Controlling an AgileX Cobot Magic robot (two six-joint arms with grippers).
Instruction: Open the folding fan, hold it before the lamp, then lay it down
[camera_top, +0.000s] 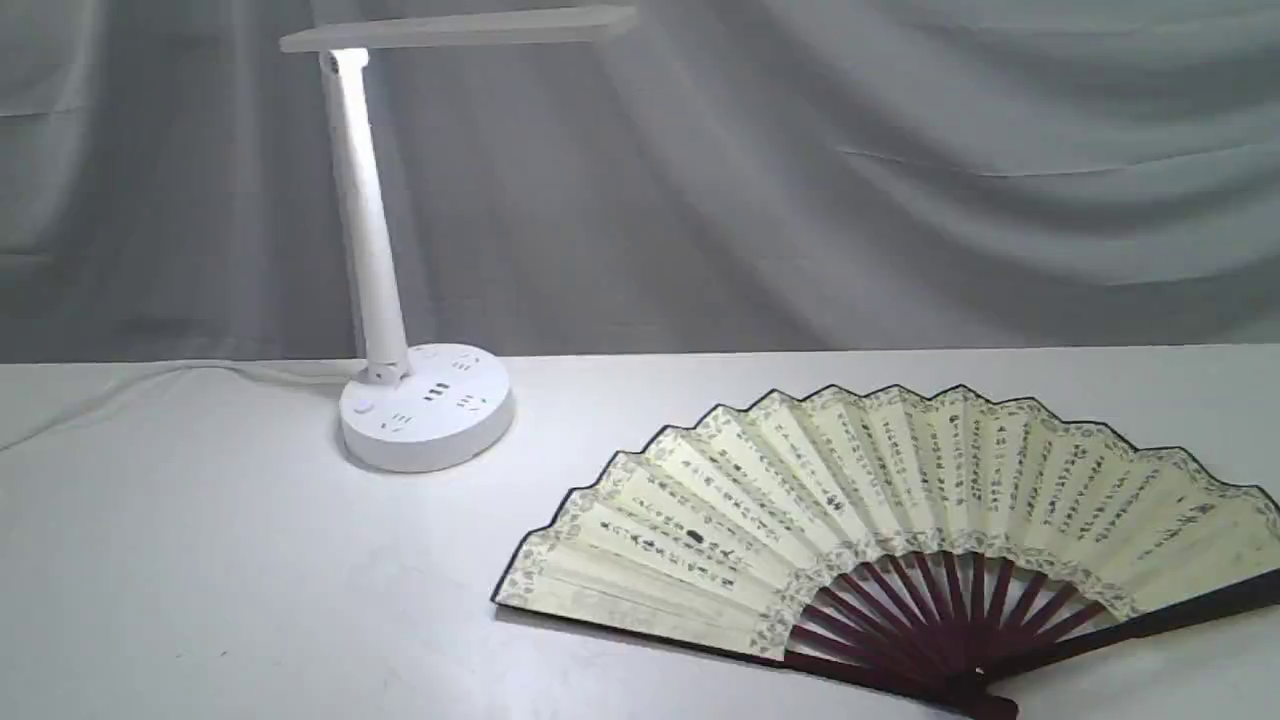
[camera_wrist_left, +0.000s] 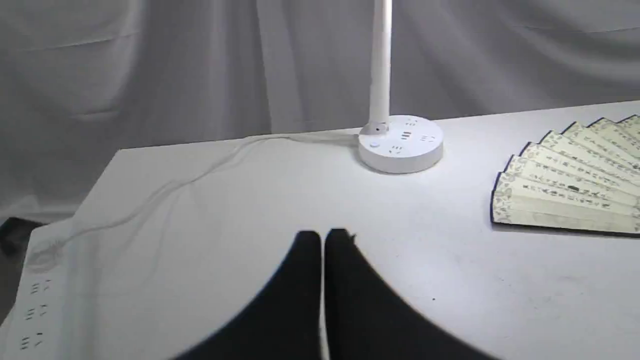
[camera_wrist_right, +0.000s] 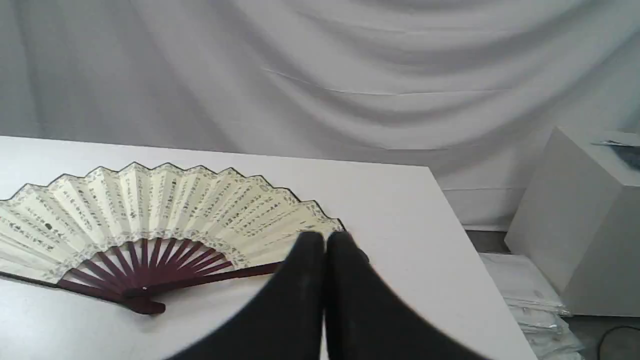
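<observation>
Grey draped curtain (camera_top: 900, 150) behind. White tabletop (camera_top: 200, 580) carries everything. Folding fan (camera_top: 900, 470) spread fully, lying flat on tabletop's right half. Lamp (camera_top: 365, 230) upright back-left, well apart from fan, nothing between them. Cord (camera_wrist_left: 200, 170) trails away from lamp base. Left claw (camera_wrist_left: 323, 235), right claw (camera_wrist_right: 325, 237): fingers pressed together, gripping nothing.

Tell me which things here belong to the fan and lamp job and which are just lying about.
Belong to the job:
folding fan, spread open, flat on the table
lamp, standing on the same table

Just lying about:
white box off the table's end
pile of white packets on the floor beside it
grey cloth backdrop
</observation>
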